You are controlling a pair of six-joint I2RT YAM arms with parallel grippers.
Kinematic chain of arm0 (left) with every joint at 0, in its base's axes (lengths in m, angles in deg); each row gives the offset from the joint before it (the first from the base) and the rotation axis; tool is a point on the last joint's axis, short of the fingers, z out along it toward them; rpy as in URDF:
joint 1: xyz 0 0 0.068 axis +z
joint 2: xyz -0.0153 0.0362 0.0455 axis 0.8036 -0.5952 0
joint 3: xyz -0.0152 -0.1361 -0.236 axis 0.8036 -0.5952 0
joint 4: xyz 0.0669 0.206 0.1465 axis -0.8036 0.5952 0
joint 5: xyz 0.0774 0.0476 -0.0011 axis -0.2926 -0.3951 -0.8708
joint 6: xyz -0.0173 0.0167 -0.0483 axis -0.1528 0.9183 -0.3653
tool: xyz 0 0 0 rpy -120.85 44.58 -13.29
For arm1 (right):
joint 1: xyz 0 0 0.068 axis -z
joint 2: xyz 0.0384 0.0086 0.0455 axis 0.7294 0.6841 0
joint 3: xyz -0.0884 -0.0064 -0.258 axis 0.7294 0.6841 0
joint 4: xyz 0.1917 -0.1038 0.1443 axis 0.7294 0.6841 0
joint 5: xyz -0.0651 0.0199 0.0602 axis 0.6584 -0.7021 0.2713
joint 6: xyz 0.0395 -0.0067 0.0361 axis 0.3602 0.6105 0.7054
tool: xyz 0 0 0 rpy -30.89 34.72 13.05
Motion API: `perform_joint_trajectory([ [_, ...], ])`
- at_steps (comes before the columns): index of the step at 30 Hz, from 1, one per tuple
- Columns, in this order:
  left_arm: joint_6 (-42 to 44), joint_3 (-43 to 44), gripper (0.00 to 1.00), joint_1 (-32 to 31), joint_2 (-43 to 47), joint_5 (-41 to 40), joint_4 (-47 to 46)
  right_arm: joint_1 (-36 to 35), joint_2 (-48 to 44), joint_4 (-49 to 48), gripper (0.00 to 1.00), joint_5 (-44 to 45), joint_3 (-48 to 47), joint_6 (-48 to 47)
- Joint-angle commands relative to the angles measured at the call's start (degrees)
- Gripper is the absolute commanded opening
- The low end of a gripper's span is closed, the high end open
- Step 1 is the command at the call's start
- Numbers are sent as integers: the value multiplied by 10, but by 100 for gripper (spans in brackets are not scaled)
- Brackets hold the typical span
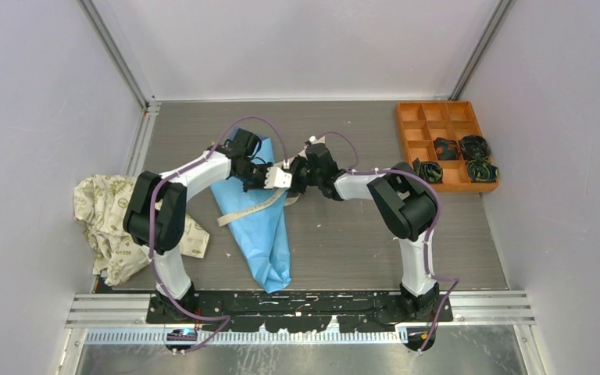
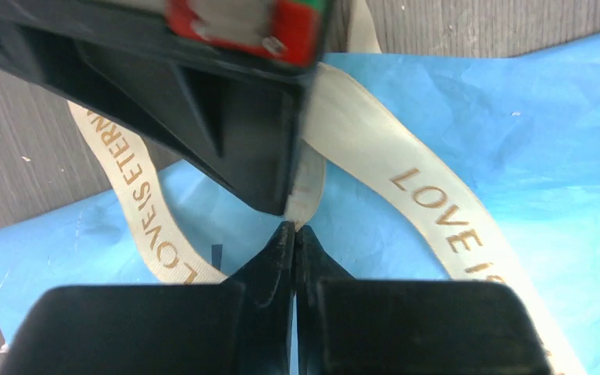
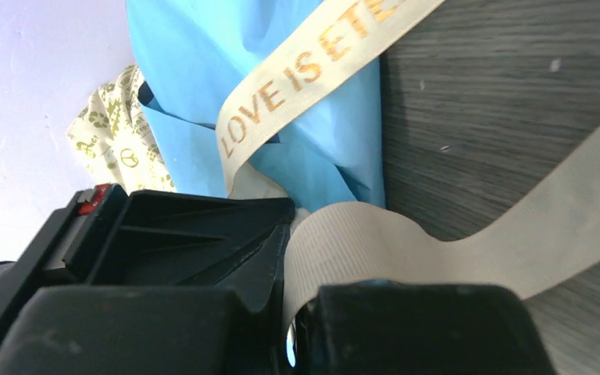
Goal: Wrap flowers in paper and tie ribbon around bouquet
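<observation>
Left pincer (image 2: 293,234) of mine pinched the ribbon (image 2: 430,203) tight over the blue paper cone (image 1: 264,234). My right pincer (image 3: 290,312) gripped the same ribbon, jaws narrow.

Open tabletop (image 1: 344,242) between bouquet (image 1: 262,226) and tray (image 1: 411,131); cloth (image 1: 105,219) crowding left edge.

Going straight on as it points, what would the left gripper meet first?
Likely the right gripper, almost tip to tip with the left gripper; only a ribbon fold lies between.
</observation>
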Motion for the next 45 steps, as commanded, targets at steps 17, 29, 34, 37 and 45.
perform_joint_trajectory([
  [17,-101,-29,0,-1,120,63,98,15,23,54,3,7,-138,-47],
  [29,-215,-57,0,4,114,-3,27,-8,15,266,46,86,-175,-180],
  [34,-267,-79,0,14,100,-27,-26,-5,26,531,59,210,-309,-333],
  [37,-289,-91,0,20,98,-26,-51,11,31,631,63,201,-364,-386],
  [45,-329,-132,0,23,94,-9,-105,65,-89,527,62,26,-254,-502],
])
